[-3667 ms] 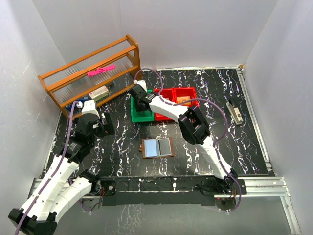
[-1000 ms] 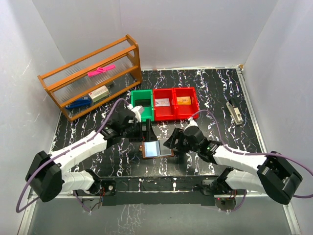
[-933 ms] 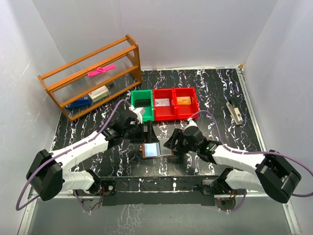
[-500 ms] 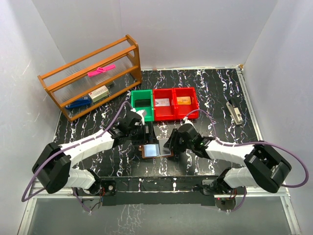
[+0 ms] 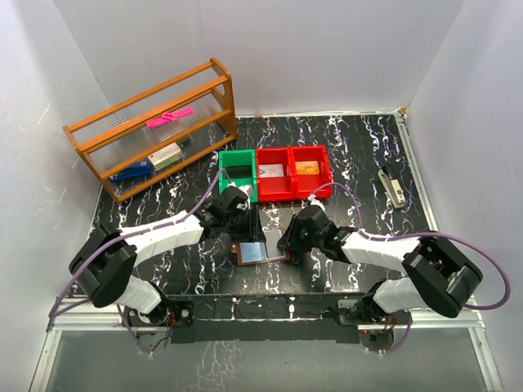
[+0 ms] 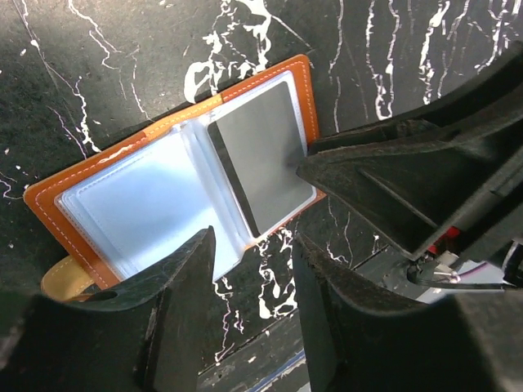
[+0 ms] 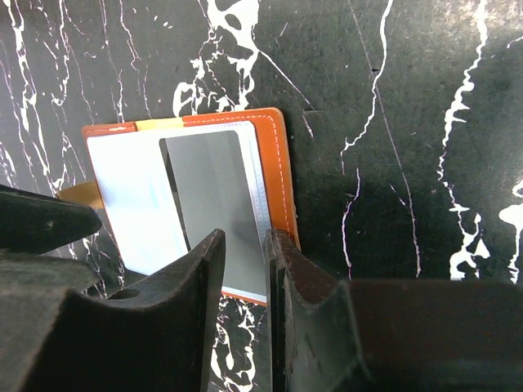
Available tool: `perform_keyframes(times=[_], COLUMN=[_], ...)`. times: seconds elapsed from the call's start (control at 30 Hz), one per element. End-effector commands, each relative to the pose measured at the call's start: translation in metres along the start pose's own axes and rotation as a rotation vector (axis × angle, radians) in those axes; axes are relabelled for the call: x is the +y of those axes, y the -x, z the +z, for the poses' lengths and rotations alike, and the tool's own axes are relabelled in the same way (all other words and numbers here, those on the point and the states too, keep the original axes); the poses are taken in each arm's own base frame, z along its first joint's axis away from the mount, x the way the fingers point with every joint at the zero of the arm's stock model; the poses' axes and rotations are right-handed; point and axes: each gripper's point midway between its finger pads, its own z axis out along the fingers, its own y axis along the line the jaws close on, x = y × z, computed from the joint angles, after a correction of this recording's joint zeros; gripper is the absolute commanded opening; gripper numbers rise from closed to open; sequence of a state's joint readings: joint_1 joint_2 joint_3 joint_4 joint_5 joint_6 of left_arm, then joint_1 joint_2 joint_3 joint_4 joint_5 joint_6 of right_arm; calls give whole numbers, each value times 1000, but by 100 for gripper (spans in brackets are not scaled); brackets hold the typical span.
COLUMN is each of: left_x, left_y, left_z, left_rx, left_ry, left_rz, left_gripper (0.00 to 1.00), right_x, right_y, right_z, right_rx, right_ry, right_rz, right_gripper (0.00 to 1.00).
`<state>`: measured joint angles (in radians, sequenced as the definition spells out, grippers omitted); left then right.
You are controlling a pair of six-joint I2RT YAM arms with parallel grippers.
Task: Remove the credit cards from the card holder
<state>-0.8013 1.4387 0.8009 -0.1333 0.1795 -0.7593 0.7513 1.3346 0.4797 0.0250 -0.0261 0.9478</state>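
While the card holder (image 5: 252, 251) lies opened flat at about 6 o'clock of the worktop's (image 5: 384, 237) centre, its pale blue half is toward 9 o'clock. A silver-grey credit card (image 6: 261, 167) sits slightly askew in the half toward 3 o'clock. The left end effector (image 6: 253, 241) hangs over the holder's middle, near its fold, with its fingers spread. Nothing is between them. The right end effector (image 7: 245, 237) stands at the holder's 3 o'clock side, its fingers drawn nearly together with a slim gap over the card's edge. Whether they already pinch the card cannot be told.

Probable failure modes:
- **Gripping too much.** The fingers may take the brown rim or the clear sleeve along with the card, because the card's edge lies just inside both. The whole holder would then rise.
- **Holder sliding.** The holder may slide or fold shut, since the left fingers do not visibly press it down.
- **Card slipping or bending.** The thin, glossy card may slip from a shallow edge grip, or bend if it is pulled at an angle to its pocket.
- **Fingers meeting.** The two end effectors work close together, so their fingers may touch.

The green bin (image 5: 237, 173) and the red bins (image 5: 292, 171) at 12 o'clock stand well apart from all this.
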Motion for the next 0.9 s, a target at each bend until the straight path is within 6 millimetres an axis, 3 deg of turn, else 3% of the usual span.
perform_keyframes(times=[0.0,0.2,0.37,0.47,0.7,0.87], left_x=[-4,1,21,24,33,33], left_y=[2,-5,-14,-22,-23,-24], left_z=[7,20,27,32,36,35], left_rx=[0,17,9,13,-23,-29], left_ry=[-5,-8,54,27,38,33], left_rz=[-19,-62,-100,-116,-161,-169], left_gripper=[40,36,28,26,24,24], right_x=[-9,-13,-10,-7,6,10], right_y=[-3,-8,-14,-14,-10,10], right_z=[3,1,3,4,-1,-6], right_rx=[-7,-2,33,39,50,-11], right_ry=[-17,-9,11,17,51,13], right_rz=[24,46,34,27,-4,-66], right_gripper=[25,22,21,21,21,22])
